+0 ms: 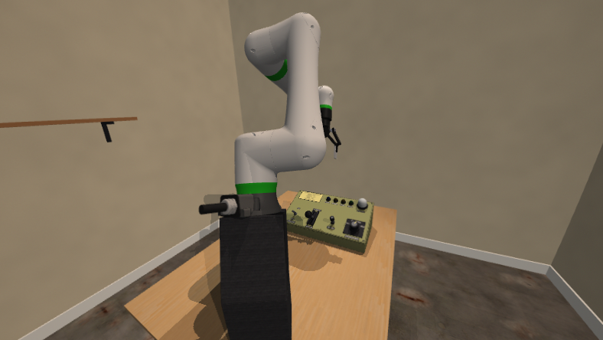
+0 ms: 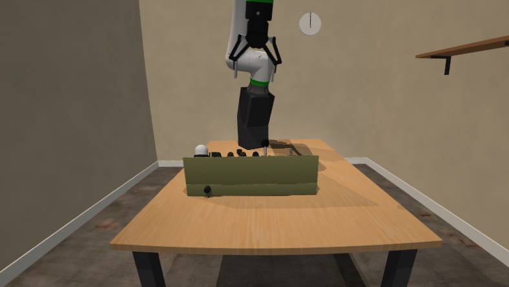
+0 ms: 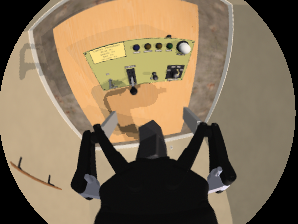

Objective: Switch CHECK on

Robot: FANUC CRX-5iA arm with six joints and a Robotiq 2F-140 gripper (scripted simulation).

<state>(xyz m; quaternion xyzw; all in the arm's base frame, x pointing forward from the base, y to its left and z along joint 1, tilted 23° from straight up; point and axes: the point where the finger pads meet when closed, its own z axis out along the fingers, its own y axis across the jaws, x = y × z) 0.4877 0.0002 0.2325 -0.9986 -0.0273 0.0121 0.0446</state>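
Note:
The olive console (image 1: 363, 241) (image 2: 249, 172) (image 3: 109, 70) stands on the wooden table (image 1: 346, 291) (image 2: 285, 220) (image 3: 173, 23). Its top carries a yellow plate (image 1: 310, 196), a row of dark buttons (image 1: 339, 201), a white dome (image 1: 362, 204) (image 2: 201, 149) (image 3: 184, 47), a slotted lever (image 1: 310, 216), small toggles (image 1: 331, 220) and a black joystick (image 1: 354, 226). The labels are too small to read, so I cannot tell which control is CHECK. My gripper (image 1: 336, 152) (image 2: 253, 75) (image 3: 150, 114) is open and empty. It points down, high above the console's near side.
The robot's dark pedestal (image 1: 252, 269) (image 2: 254, 117) stands at the table's edge beside the console. A black knob (image 2: 207, 189) sits on the console's back face. A wall shelf (image 1: 67, 121) (image 2: 462, 48) and a wall clock (image 2: 309, 23) are far off.

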